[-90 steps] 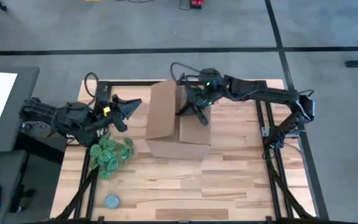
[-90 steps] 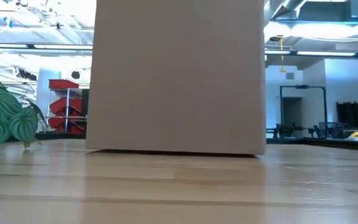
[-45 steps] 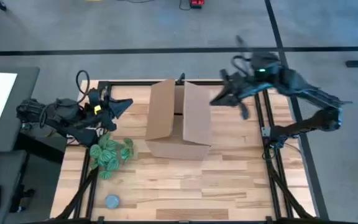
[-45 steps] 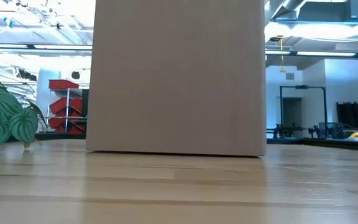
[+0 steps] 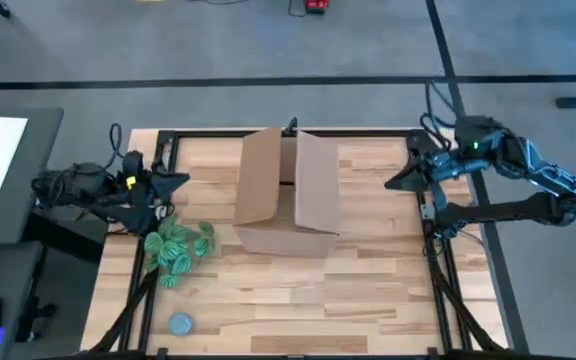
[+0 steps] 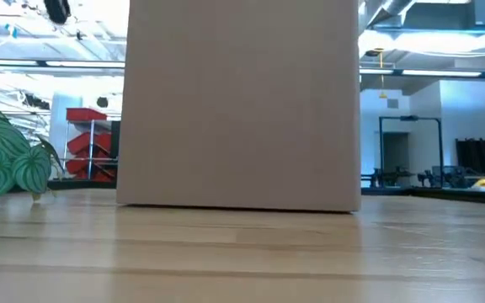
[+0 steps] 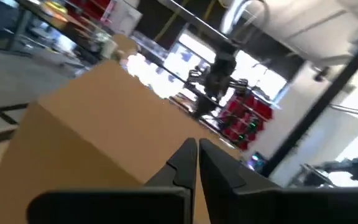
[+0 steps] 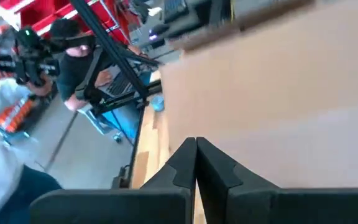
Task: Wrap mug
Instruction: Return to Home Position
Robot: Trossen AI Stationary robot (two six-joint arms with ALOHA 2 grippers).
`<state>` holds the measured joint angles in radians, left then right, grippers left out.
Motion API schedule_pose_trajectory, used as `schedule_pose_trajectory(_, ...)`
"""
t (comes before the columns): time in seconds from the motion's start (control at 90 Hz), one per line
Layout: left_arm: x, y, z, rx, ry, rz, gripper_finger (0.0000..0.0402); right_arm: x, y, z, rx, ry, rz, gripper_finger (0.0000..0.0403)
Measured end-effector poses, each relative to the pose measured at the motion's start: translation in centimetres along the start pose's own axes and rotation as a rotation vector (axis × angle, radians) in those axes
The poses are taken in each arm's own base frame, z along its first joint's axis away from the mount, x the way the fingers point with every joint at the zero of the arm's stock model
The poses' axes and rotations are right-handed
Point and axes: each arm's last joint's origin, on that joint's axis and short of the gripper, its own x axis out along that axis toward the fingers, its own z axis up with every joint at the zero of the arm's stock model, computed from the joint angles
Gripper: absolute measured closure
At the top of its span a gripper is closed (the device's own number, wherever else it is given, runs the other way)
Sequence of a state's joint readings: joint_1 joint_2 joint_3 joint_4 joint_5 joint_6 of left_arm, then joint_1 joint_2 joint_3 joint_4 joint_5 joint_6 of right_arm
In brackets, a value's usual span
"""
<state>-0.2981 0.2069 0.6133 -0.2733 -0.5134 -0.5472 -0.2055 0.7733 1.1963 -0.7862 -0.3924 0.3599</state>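
Cardboard box (image 5: pixel 288 195) mid-table (image 5: pixel 368 290). Left gripper (image 5: pixel 178 180) left of box, fingers (image 7: pixel 180 164) clenched, empty. Right gripper (image 5: pixel 396 182) right of box, fingers (image 8: pixel 180 163) clenched, empty. Mug not visible, can't tell where.

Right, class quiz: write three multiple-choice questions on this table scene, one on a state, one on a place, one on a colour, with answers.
1. The left gripper and right gripper are: A both open; B both shut, empty; C one open, one shut.
2. The grey-blue disc lies: A on the cardboard box's left-gripper side; B on its right-gripper side; C atop it.
3. The patterned bundle is: A red; B yellow; C green.
Answers: 1 B, each wrist view shows it closed tight on nothing; 2 A, plain in the high view; 3 C, green in high and low views.
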Motion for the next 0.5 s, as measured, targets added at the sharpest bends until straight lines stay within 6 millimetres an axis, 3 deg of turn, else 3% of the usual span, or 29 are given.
schedule_pose_trajectory(0.256, -0.4, 3.2, -4.9, -0.094, -0.047, -0.068, 0.0402, -0.1, -1.8, -5.4, 0.128, -0.103, -0.008, 0.0403)
schedule_pose_trajectory(0.5, 0.8, 4.4, -8.5, -0.122, -0.073, -0.119, 0.0402, -0.3, -3.7, -10.0, 0.185, -0.258, 0.034, 0.0403)
